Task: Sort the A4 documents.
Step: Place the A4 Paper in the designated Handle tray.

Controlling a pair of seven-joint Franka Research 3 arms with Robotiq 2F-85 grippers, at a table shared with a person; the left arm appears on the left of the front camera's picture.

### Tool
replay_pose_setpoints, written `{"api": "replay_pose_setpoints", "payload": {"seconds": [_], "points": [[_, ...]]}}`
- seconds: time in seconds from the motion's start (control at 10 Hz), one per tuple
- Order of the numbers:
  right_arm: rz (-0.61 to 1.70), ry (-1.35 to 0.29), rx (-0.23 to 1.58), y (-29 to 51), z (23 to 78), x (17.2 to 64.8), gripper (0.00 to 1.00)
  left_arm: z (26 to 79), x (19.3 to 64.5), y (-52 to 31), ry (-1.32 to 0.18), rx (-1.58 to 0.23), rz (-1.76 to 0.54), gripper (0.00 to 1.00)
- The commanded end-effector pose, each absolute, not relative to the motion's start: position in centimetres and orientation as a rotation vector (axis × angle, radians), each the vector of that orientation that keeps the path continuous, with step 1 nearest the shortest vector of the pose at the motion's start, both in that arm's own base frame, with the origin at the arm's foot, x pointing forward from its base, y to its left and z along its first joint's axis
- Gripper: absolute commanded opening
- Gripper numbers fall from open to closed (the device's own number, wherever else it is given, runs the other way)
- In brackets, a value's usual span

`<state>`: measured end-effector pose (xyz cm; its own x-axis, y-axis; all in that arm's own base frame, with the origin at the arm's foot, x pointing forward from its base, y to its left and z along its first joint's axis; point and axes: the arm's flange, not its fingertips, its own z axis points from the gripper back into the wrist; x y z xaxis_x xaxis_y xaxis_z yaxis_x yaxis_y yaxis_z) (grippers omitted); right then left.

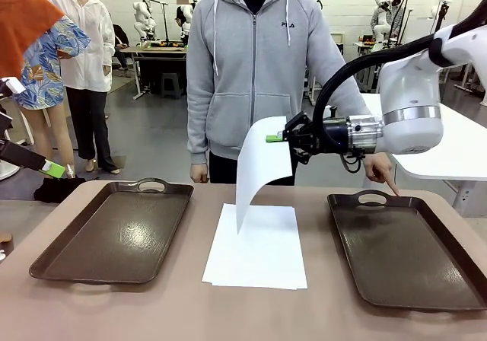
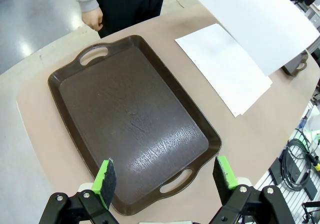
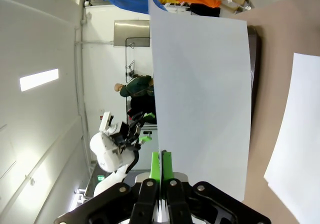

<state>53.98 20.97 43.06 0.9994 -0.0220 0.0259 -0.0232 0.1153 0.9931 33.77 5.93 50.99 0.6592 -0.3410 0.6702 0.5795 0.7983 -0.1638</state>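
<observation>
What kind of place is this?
Probably a robot lab or test workshop: a white robot arm holds a paper sheet over a table with two trays, and cables hang beside it.

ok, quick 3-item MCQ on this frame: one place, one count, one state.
1. Where is the stack of sheets?
A on the floor
B on the table, between the left tray and the right tray
C in the person's hands

2. How many brown trays?
A one
B two
C three

3. The right gripper is:
A open, empty
B shut on the lifted sheet
C shut on a tray handle

Key:
1 B, a tray lies on either side of it.
2 B, one on each side.
3 B, the fingers pinch the sheet's edge.
</observation>
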Motion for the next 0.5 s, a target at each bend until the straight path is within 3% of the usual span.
{"api": "replay_pose_setpoints", "payload": {"seconds": [0.0,0.4], "points": [[0.030,0.024,1.468,16.9,45.5,51.1,0.01,50.9,33.8,6.0,-0.674,-0.397,-0.536,1.00],[0.039,0.113,1.366,9.8,49.0,49.4,0.01,50.9,33.8,6.0,-0.674,-0.397,-0.536,1.00]]}}
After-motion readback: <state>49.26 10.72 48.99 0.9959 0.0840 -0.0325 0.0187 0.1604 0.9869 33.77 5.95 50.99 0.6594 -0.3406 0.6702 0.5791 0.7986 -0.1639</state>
